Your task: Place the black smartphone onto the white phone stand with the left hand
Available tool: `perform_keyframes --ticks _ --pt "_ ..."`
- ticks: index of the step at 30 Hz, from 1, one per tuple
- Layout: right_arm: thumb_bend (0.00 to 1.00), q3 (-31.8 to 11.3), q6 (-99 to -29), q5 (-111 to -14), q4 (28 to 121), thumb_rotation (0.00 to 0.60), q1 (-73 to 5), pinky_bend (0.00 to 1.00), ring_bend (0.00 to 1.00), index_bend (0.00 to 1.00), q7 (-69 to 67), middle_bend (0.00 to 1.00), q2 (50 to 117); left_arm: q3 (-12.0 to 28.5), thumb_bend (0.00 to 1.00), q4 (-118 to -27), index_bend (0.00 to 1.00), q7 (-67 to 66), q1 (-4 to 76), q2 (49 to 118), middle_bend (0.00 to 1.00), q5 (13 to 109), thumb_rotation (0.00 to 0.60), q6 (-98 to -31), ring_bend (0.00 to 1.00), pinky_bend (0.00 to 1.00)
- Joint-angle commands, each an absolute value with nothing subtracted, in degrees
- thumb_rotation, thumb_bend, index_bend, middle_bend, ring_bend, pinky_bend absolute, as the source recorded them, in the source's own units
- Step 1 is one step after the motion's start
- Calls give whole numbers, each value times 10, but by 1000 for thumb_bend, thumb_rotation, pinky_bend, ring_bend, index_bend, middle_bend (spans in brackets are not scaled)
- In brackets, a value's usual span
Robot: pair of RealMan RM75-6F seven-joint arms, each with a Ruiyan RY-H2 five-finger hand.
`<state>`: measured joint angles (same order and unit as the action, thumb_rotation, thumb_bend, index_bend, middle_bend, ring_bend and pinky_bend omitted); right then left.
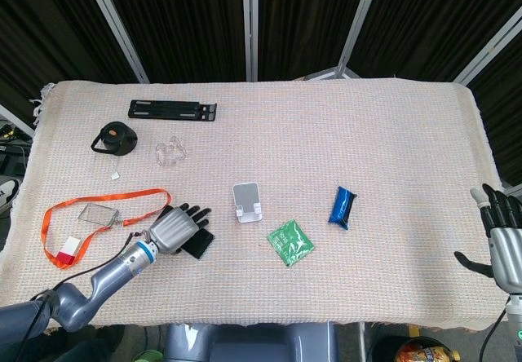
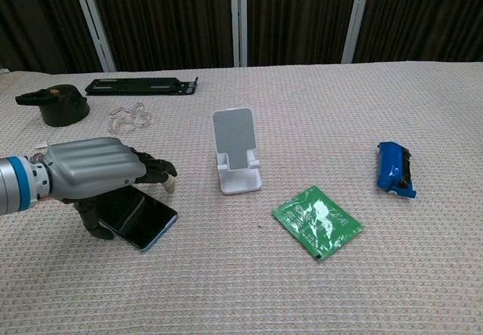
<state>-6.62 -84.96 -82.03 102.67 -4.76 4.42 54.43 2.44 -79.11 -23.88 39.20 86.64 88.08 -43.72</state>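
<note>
The black smartphone (image 2: 145,215) lies flat on the cloth, left of the white phone stand (image 2: 237,161), and most of it is covered. My left hand (image 2: 98,173) hovers palm down over the phone, fingers (image 2: 155,170) spread toward the stand and thumb down at the phone's near left edge. Whether it touches the phone is unclear. In the head view the left hand (image 1: 177,226) hides all but the phone's right corner (image 1: 199,245), and the stand (image 1: 247,202) stands upright just right of it. My right hand (image 1: 504,240) hangs open at the table's right edge, holding nothing.
A green packet (image 2: 317,221) and a blue packet (image 2: 395,169) lie right of the stand. An orange lanyard with a badge (image 1: 91,215) lies left of the phone. At the back left are a black cap (image 2: 55,105), clear plastic (image 2: 128,116) and a black bracket (image 2: 140,86).
</note>
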Motion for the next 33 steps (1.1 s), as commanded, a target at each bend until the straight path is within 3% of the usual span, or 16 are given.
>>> perform_keyframes --ticks 1,4,10,25,30,33 --pt "0 -66 -849 -820 1026 600 -48 0 0 0 41 0 544 21 0 -787 238 -244 395 871 117 878 600 -438 209 310" --pt "0 -66 -848 -818 1025 600 -48 0 0 0 39 0 544 19 0 -786 320 -245 395 874 181 875 600 -442 260 341" --pt "0 -66 -849 -820 1026 600 -47 0 0 0 38 0 543 15 0 -789 542 -239 393 877 401 871 600 -453 443 448" --pt "0 -65 -856 -827 1035 600 -44 0 0 0 26 0 535 18 0 -858 567 -273 385 794 411 932 600 -557 451 455" --pt "0 -65 -861 -832 1039 600 -41 0 0 0 15 0 529 33 0 -885 582 -357 398 756 426 1008 600 -616 469 468" --pt "0 -65 -863 -835 1040 600 -40 0 0 0 7 0 525 48 0 -890 580 -419 420 739 427 1047 600 -619 470 468"
